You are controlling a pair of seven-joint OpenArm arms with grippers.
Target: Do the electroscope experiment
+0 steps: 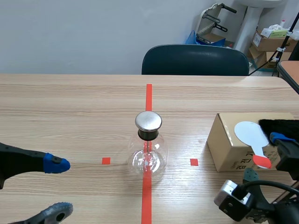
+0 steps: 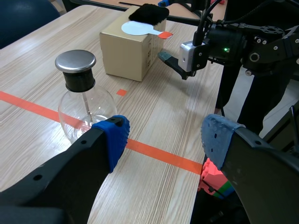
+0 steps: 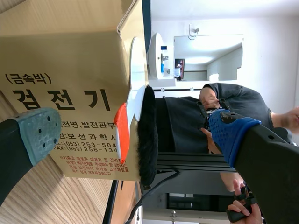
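Clear glass flask [image 1: 148, 157], silver cap [image 1: 148, 120], black collar [image 1: 148, 135], tan cardboard box [image 1: 223, 142] with black and red print, white round paddle [image 1: 249, 133] with orange-red handle, black fur cloth [image 1: 279, 125], pale wood-grain table [image 1: 70, 107]

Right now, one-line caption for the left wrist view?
Open left gripper hovers near glass electroscope; paddle lies on cardboard box.

One flask [image 1: 148, 154], one box [image 1: 227, 150], one paddle [image 1: 250, 134] (white) — one fur [image 1: 281, 125]

Bare table [image 1: 70, 116] lay open between my left gripper [image 1: 60, 189] and the flask [image 1: 148, 149] at its 2 o'clock. An open gap ran between the flask and the box [image 1: 224, 144] at its 3 o'clock. My right gripper [image 1: 265, 155], fingers spread, had the box's edge, the paddle handle [image 1: 261, 161] and the fur [image 1: 280, 125] crowding between them.
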